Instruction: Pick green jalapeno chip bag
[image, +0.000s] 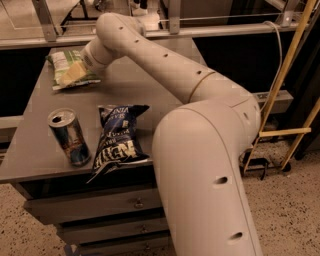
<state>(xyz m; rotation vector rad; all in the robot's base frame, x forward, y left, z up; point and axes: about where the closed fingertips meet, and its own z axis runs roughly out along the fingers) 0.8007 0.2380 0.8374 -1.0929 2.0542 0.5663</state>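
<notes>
**Gripper down on the green bag**

The arm (165, 65) reaches across the table (150, 80) to its far left corner. There the gripper (71, 75) sits right on the green jalapeno chip bag (62, 59), which lies flat by the back edge. Clenched or released? Cannot tell from here. Near the front edge, the dark blue chip bag (119, 137) lies beside an upright can (69, 137) — both well apart from the green one.

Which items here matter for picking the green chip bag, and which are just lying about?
Job:
small crinkly green snack bag with white label, at the far left corner of the grey table
end effector, at that bag

Lying about:
dark blue crinkly chip bag
opened metal drink can
</notes>
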